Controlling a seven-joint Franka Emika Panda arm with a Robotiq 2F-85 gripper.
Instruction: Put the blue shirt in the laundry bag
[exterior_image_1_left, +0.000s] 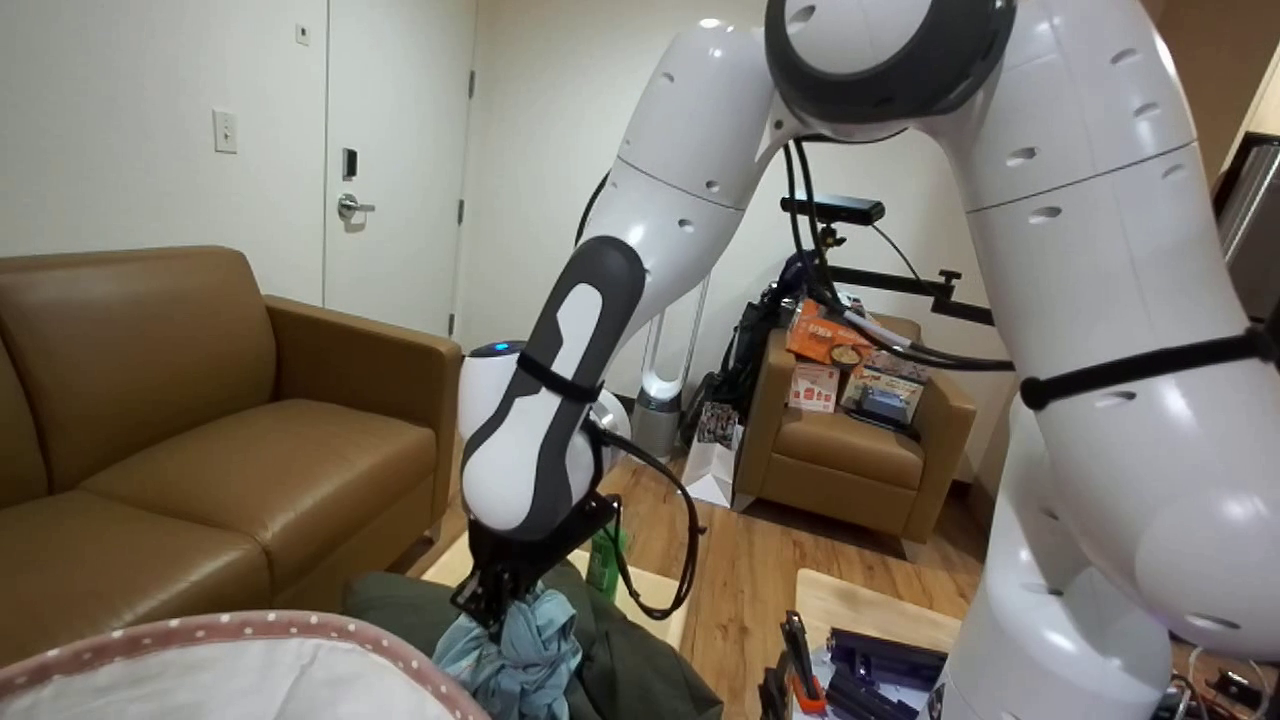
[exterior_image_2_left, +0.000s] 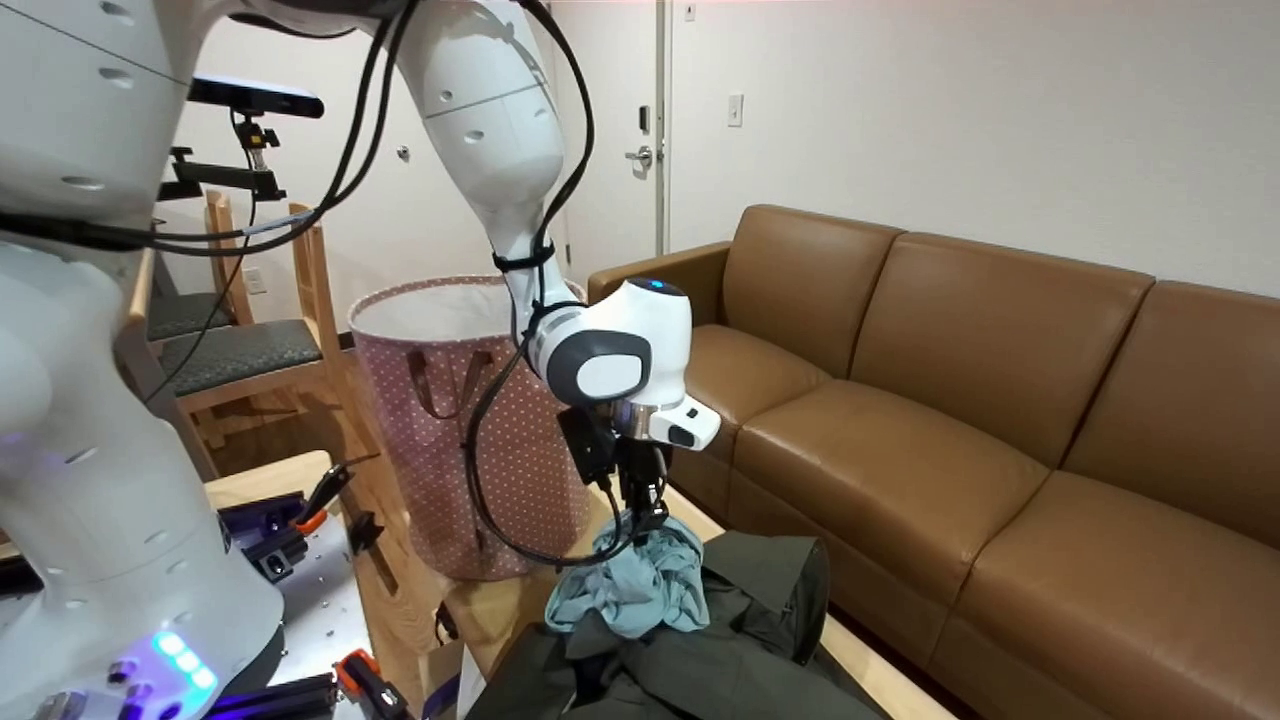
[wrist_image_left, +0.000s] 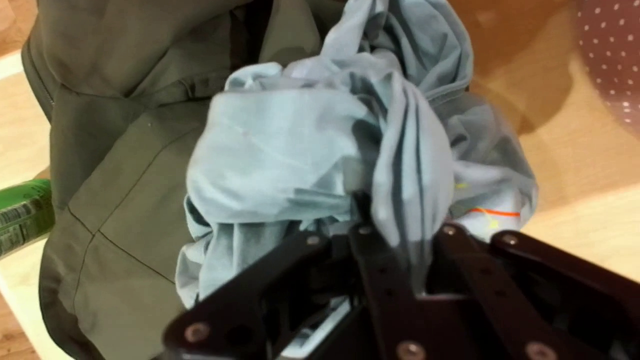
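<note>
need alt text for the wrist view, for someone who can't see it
A black robot hand grips folds of a crumpled pale blue cloth shirt, which lies partly over dark olive-green cloth. A green printed container shows at the left edge, and part of a pink, white-dotted fabric laundry bag at the upper right.

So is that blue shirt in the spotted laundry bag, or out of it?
Out: the blue shirt lies bunched, partly over a dark green garment, and the wrist view shows wooden tabletop between it and the laundry bag.
</note>
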